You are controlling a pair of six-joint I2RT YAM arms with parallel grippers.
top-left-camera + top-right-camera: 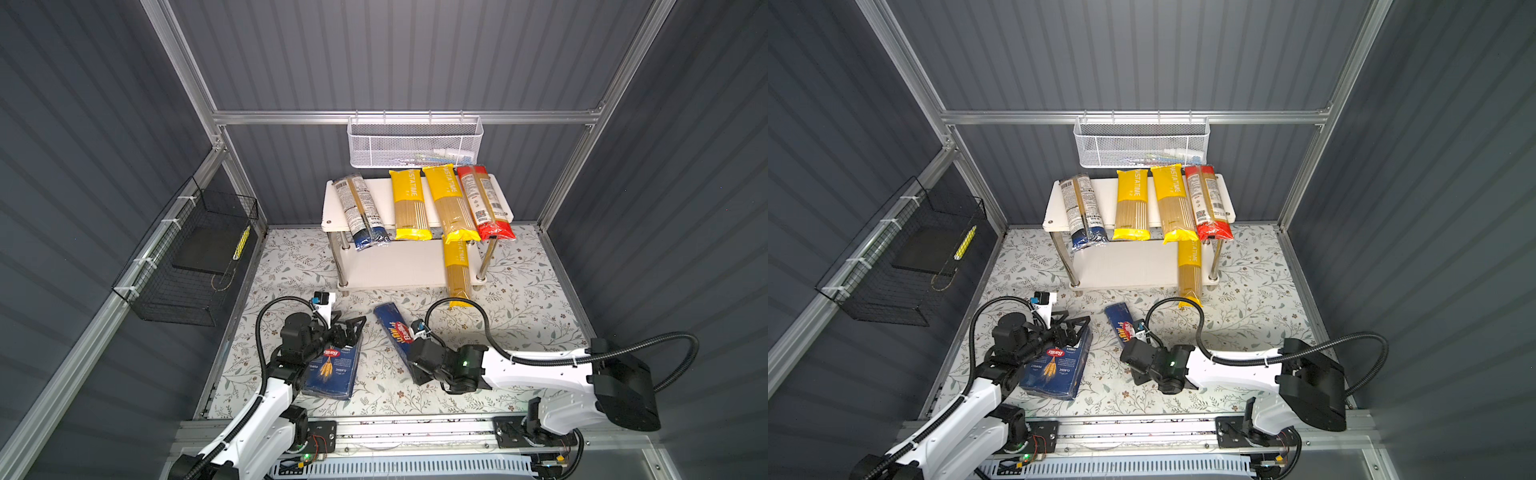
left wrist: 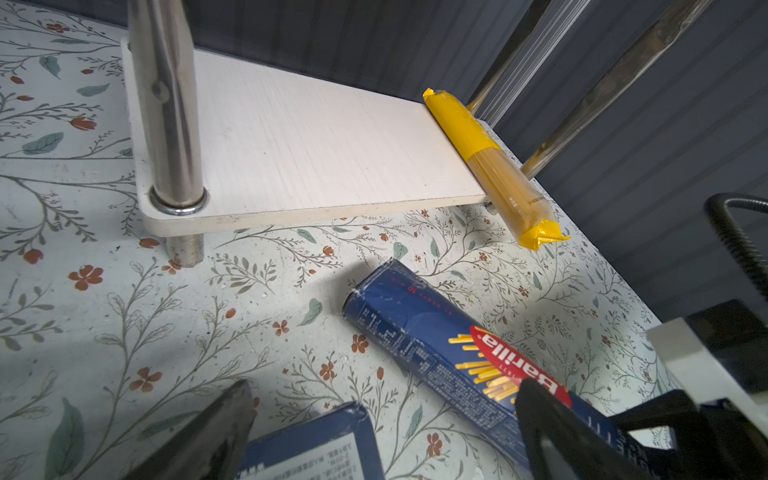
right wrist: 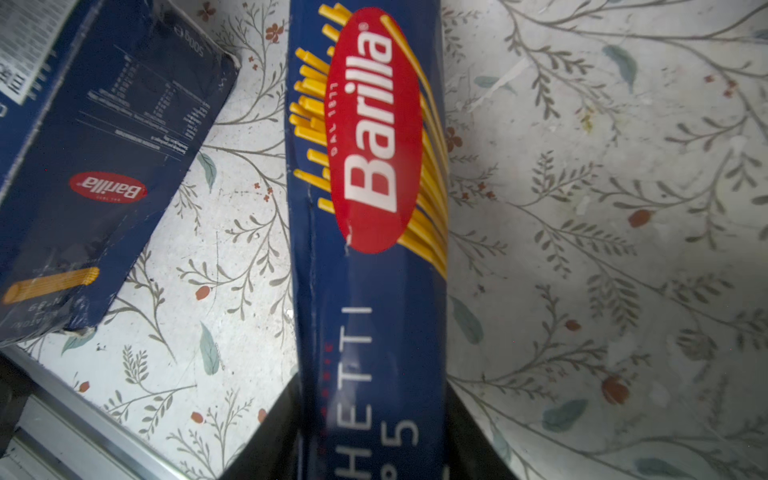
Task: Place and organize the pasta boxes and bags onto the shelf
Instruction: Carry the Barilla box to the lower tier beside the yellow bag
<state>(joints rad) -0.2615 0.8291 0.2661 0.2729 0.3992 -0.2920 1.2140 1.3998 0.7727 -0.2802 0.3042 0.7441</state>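
Blue cardboard marked the piece in play: the narrow carton [image 3: 370, 257] lay flat on the floral tabletop [image 1: 519, 316], in front of the shelf [image 1: 328, 224] and angled toward it; the right hand [image 3: 372, 440] straddled its near end, fingers [image 3: 270, 440] pressed against both long sides, pinching it; the carton looked not yet lifted. Just beside it lay the wide carton [image 1: 332, 370], with the left hand [image 1: 348, 328] over its far end, spread and holding nothing. Farther out, four bags [image 1: 409, 208] lay side by side on the upper board, their ends overhanging the front edge; a fifth yellow bag [image 1: 457, 274] lay on the lower board [image 1: 395, 266] at its right side, poking out onto the tabletop.

Since the grip sat near one end, the far end would probably sag on lifting; a firm but not crushing squeeze seemed wise, as the cardboard already looked creased. A low, level lift seemed best; then the carton could be fed lengthwise between the front posts onto the bare part of the lower board, parallel to the yellow bag and clear of it.
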